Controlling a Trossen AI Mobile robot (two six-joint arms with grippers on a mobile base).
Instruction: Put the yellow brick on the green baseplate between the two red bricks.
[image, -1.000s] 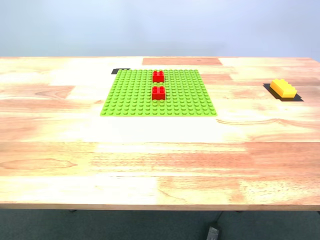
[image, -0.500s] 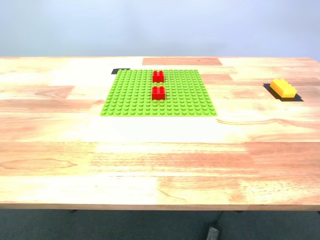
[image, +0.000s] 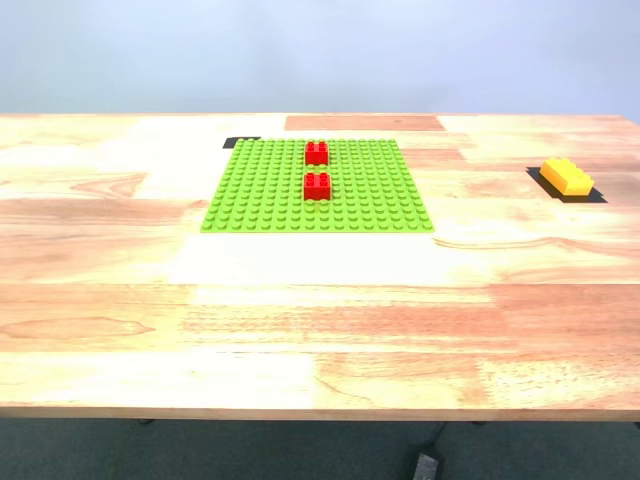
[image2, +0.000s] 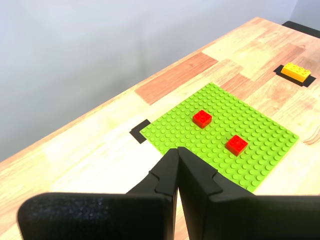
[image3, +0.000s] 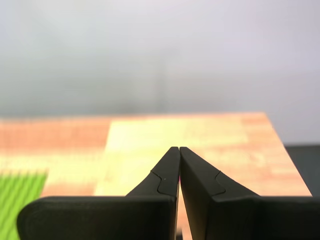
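Lime-green studded baseplate, 2 bright red bricks, a yellow-orange brick on black tape, pale wood-grain table.

Exterior view frontal over the table; wrist views oblique, sharing the green baseplate

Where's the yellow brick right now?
The yellow brick sits on a black patch near the exterior view's right edge of the table, well clear of the green baseplate.
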